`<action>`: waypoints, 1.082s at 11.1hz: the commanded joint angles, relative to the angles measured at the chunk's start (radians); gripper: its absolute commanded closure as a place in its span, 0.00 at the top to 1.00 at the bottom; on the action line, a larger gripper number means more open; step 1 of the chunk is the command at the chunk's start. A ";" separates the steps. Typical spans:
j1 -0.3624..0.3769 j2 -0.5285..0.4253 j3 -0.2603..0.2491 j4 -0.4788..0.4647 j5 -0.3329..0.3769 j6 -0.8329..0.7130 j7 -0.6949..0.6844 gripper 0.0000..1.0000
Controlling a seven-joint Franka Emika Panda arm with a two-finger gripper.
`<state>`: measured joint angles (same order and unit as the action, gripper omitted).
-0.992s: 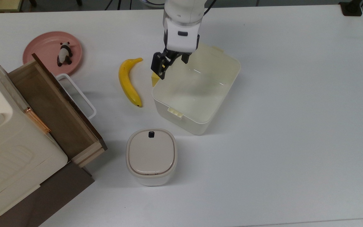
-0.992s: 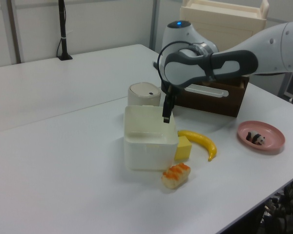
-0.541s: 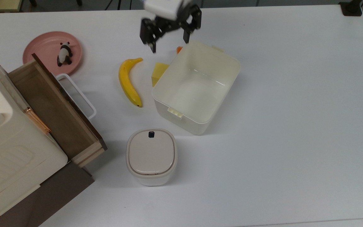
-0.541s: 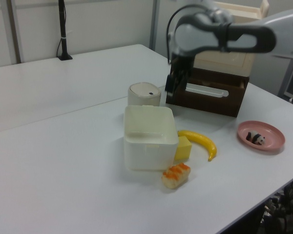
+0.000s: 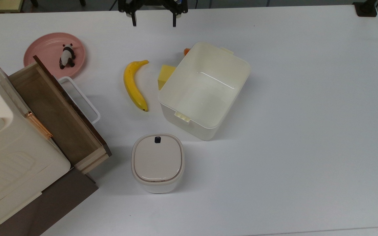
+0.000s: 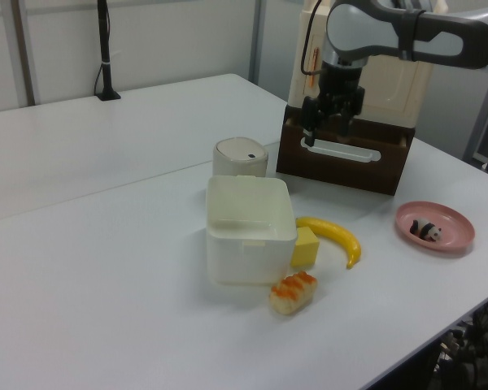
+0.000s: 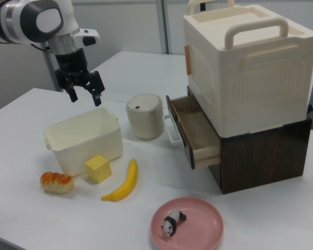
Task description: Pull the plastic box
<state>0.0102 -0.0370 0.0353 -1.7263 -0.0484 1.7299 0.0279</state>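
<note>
The gripper [image 7: 84,92] has released the plastic box [image 5: 204,89] rim and risen well clear, fingers spread and holding nothing, leaving the box on the counter [image 5: 307,114] beside the yellow block [image 5: 165,74]; pull judged finished.

Pincer [image 7: 84,92] raised, pointing down, fingers [image 5: 133,20] apart, empty

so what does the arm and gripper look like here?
White, rounded arm links with dark grey joint sections; a black cable runs along the wrist. The gripper is black, with two slim straight fingers below a black hand body.
</note>
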 commanded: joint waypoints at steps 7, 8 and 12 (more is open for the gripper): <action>0.014 -0.056 -0.064 -0.001 -0.013 -0.043 0.167 1.00; 0.016 -0.057 -0.075 -0.001 -0.008 -0.043 0.129 1.00; 0.017 -0.057 -0.078 -0.007 -0.002 -0.044 0.020 1.00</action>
<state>0.0115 -0.0771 -0.0291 -1.7205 -0.0557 1.7029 0.1381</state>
